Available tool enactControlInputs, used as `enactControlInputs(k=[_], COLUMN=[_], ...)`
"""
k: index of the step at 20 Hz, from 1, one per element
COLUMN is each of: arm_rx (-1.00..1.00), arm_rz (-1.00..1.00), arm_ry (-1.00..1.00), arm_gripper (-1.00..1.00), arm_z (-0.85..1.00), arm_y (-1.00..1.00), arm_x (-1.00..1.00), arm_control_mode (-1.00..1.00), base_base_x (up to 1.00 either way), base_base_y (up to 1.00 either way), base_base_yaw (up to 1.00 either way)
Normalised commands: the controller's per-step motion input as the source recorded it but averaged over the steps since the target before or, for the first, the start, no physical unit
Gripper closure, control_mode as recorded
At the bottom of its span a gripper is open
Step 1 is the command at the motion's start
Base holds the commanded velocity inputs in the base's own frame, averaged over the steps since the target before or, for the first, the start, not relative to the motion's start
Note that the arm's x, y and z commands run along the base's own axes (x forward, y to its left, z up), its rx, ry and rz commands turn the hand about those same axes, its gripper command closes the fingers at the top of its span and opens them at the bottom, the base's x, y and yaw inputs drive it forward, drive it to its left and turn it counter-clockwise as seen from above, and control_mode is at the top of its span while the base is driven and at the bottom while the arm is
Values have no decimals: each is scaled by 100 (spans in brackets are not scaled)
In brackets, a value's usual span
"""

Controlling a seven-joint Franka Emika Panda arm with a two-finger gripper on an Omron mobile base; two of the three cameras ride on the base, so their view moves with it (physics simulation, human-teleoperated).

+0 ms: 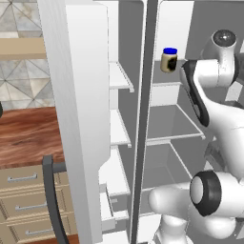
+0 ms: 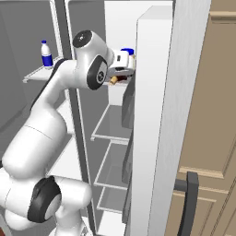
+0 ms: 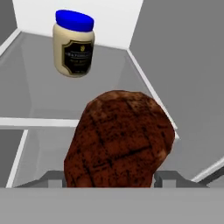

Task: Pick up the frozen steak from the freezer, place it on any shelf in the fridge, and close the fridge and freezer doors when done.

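While the white robot arm reaches into the open fridge, its gripper pinches a brown, grill-marked frozen steak, holding it above the upper translucent grey shelf. Placing seems to be the step in hand; the next move likely calls for lowering the steak onto that shelf and letting go. Farther back on the shelf stands a cream mayonnaise jar with a blue lid. Both tall white doors stand open, still to be closed.
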Motion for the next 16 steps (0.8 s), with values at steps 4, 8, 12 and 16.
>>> enactControlInputs(k=[4, 8, 12, 16], arm_rx=[0, 0, 0, 0], arm_rz=[0, 0, 0, 0], arm_ry=[0, 0, 0, 0], arm_gripper=[100, 100, 100, -100], arm_z=[-26, -29, -22, -5], arm_y=[-23, -37, -27, -5], arm_x=[94, 84, 90, 56], arm_control_mode=[-100, -100, -100, -100], base_base_x=[0, 0, 0, 0], base_base_y=[0, 0, 0, 0], base_base_yaw=[0, 0, 0, 0])
